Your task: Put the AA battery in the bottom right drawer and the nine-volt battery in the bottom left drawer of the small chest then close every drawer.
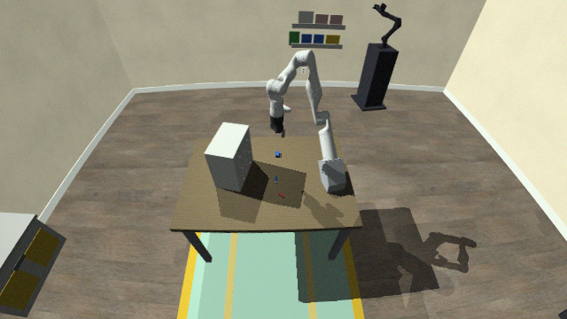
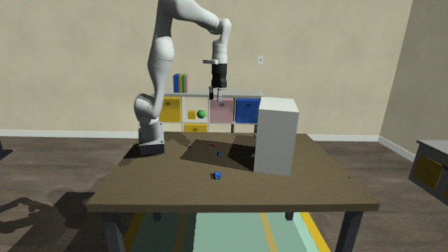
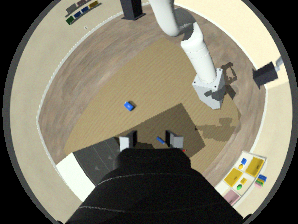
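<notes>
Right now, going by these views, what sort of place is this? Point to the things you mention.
Probably a robotics lab or test room: a robot arm [image 1: 313, 89] [image 2: 162, 52] [image 3: 201, 57] mounted on a table [image 1: 199, 213] [image 2: 157, 196] [image 3: 100, 100], and a second, dark arm [image 1: 392, 31] on a black pedestal [image 1: 377, 75].

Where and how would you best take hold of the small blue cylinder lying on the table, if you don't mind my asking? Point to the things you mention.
I'd come straight down on the blue cylinder [image 1: 275, 179] [image 2: 218, 153] [image 3: 160, 140] and pinch its middle across the long sides; it lies flat and slim, with bare table alongside.

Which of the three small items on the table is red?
The one farthest from the blocky blue item; the other two are blue.
</notes>
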You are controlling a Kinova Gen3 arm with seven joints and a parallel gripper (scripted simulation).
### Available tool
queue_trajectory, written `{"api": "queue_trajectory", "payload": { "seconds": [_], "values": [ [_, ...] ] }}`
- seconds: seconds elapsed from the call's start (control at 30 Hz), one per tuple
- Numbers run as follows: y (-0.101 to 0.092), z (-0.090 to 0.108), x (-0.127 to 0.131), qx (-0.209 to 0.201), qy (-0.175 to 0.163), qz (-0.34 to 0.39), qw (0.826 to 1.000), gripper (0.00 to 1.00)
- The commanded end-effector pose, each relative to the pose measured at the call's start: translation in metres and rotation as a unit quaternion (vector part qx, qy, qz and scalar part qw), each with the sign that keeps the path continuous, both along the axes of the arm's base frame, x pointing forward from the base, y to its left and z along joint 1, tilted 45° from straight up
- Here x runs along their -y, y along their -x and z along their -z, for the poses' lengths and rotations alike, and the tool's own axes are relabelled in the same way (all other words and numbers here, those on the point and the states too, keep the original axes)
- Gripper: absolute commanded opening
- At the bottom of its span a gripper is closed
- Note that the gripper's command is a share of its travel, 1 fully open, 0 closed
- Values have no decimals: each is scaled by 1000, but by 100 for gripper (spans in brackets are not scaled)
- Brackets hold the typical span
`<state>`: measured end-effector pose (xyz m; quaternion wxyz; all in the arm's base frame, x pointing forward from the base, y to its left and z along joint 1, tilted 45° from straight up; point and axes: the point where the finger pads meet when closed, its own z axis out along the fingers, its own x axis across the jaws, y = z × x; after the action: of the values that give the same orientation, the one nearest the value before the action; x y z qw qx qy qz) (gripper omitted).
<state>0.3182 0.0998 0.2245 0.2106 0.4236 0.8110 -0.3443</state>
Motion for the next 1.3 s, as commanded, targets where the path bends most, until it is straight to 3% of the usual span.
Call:
{"api": "queue_trajectory", "payload": {
  "seconds": [0.0, 0.1, 0.27, 0.43, 0.6, 0.67, 0.9, 1.17, 1.23, 1.27],
  "values": [
    [-2, 3, 10, -30, 4, -18, 999, 100],
    [-2, 4, 13, -44, 6, -31, 999, 100],
    [-8, 10, 26, -118, 12, -97, 988, 100],
    [-13, 17, 38, -194, 18, -166, 967, 100],
    [-18, 25, 49, -270, 23, -234, 934, 100],
    [-18, 25, 49, -270, 23, -234, 934, 100],
    [-26, 37, 63, -369, 27, -326, 870, 100],
    [-32, 51, 74, -464, 30, -418, 780, 100],
    [-32, 51, 74, -464, 30, -418, 780, 100],
    [-33, 53, 75, -474, 30, -428, 769, 100]
  ]
}}
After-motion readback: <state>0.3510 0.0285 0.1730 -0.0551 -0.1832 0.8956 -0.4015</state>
